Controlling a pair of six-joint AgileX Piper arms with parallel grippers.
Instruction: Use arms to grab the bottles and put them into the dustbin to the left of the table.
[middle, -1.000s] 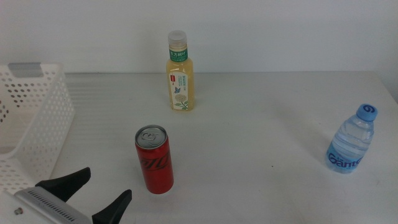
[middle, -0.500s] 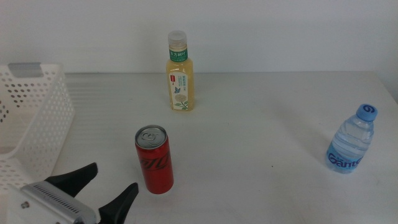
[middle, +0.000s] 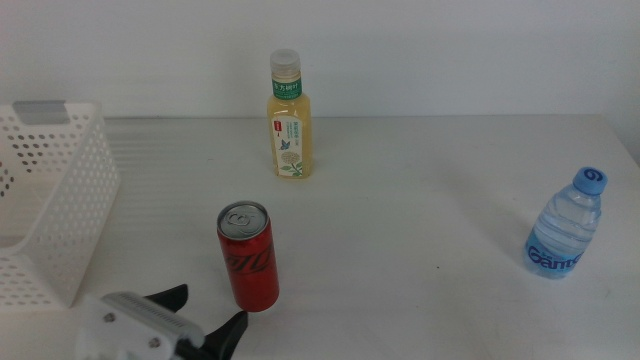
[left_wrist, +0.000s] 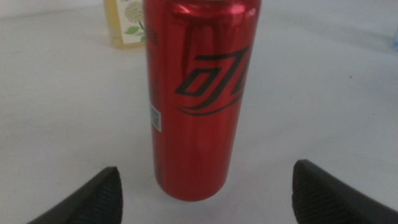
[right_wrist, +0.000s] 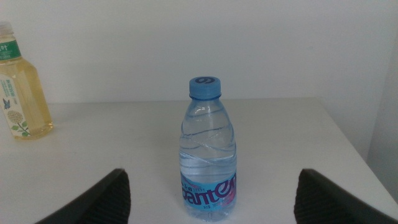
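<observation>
Since the earlier frame the left pincer (middle: 205, 318) has advanced, jaws spread, toward the red can (middle: 248, 257) standing directly ahead on the tabletop (middle: 420, 230). Thin-walled, slick, probably light: grasp mid-body.

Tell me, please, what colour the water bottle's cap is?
Blue; the water bottle's cap shows best in the right wrist view.

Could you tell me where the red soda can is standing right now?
In the middle view the red soda can stands upright, left of centre, in front of the yellow-drink bottle, just ahead of the open left gripper.
</observation>
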